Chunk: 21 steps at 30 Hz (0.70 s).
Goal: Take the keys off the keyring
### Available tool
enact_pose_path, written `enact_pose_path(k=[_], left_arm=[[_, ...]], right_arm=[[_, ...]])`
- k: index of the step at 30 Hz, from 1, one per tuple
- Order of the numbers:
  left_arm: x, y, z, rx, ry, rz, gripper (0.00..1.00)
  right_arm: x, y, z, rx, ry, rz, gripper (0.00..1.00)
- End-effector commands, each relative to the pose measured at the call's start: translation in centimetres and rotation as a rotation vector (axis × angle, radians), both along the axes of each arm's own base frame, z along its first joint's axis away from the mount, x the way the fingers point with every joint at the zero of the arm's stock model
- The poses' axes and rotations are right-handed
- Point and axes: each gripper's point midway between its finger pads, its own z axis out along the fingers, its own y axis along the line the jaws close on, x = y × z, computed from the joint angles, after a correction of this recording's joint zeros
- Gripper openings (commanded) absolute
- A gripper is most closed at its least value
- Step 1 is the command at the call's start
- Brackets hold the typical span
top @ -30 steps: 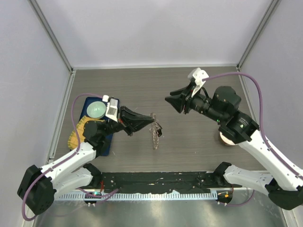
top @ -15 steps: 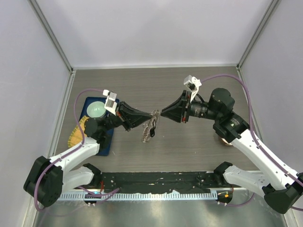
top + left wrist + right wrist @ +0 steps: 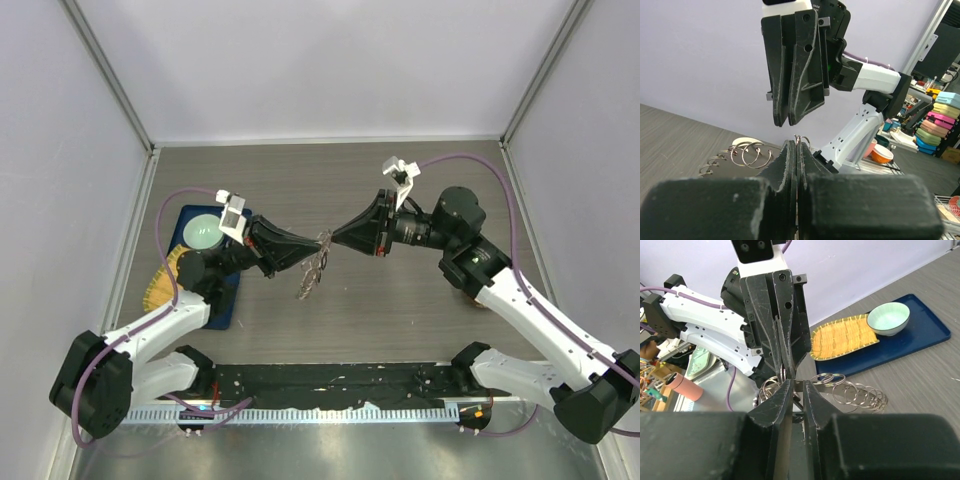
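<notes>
The keyring (image 3: 313, 270), a loop strung with many small silver rings, hangs in the air over the table's middle. My left gripper (image 3: 319, 246) is shut on its top edge; a bit of ring (image 3: 801, 138) pokes out between the fingertips and more rings (image 3: 747, 152) hang to the left. My right gripper (image 3: 337, 238) meets it tip to tip from the right. In the right wrist view its jaws (image 3: 799, 386) stand almost together at the small silver rings. The rings (image 3: 855, 392) trail to the right.
A blue tray (image 3: 226, 300) lies at the left with a pale bowl (image 3: 205, 232) and a yellow woven mat (image 3: 160, 282) on it. A pinkish round object (image 3: 476, 296) sits under the right arm. Grey walls enclose the table.
My left gripper kept holding the keyring in the air. My right gripper swung left and down to the ring and is closing on it.
</notes>
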Motion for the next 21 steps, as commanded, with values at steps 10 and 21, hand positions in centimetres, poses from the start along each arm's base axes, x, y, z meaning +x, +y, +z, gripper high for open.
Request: enact_pose_path(k=[10,21], left_arm=[[-0.6,1.1,3.9,-0.113,-0.164,0.048,0.00],[-0.6,1.0,3.6,-0.104,-0.166,0.048,0.00]], right_arm=[[-2.9,1.4,0.1,0.048,0.002,0.089,0.15],[-1.4,1.1,-1.2,-0.039,-0.004,-0.024,0.15]])
